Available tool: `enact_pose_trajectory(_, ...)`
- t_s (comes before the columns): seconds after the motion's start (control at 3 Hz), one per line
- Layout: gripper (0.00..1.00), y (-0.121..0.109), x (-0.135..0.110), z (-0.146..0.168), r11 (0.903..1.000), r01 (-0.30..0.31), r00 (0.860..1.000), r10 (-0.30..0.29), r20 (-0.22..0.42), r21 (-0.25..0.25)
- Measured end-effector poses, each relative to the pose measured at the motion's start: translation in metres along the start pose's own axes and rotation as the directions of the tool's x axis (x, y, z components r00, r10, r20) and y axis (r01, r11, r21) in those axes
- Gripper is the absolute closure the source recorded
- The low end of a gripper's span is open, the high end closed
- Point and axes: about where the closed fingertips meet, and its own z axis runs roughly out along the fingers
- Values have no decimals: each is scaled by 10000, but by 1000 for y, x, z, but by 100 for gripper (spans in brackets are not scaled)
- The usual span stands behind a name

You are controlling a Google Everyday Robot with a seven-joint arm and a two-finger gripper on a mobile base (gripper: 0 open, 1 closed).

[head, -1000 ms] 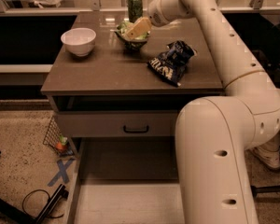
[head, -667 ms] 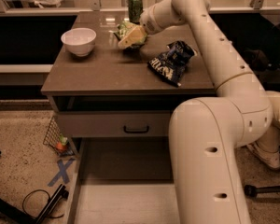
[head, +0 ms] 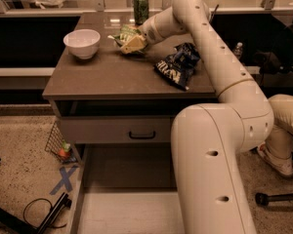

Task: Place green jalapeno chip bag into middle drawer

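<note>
The green jalapeno chip bag is at the back middle of the brown countertop, crumpled and tilted. My gripper is at the end of the white arm that reaches in from the right, and it is closing on the bag's right side. The bag sits at or just above the countertop; I cannot tell which. The middle drawer is pulled open below, with its pale flat floor showing at the bottom of the view, partly hidden by my arm.
A white bowl stands left of the bag. A green soda can stands behind it. A dark blue chip bag lies to the right. A drawer front with a black handle is above the open drawer. A wire basket is on the floor.
My gripper has moved to the left, away from the soda can and towards the bowl. The blue bag and bowl have not moved.
</note>
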Motion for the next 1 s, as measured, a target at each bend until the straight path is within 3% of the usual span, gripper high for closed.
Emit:
enact_pose_trajectory(0.33,64,1,0,3,10000,-5,10000,4,-13,-44)
enact_pose_trajectory(0.67,95,1,-2,1,10000,-3,10000,3,-13,-45)
enact_pose_trajectory(1.0,100,1,-3,1,10000,-3,10000,3,-13,-45)
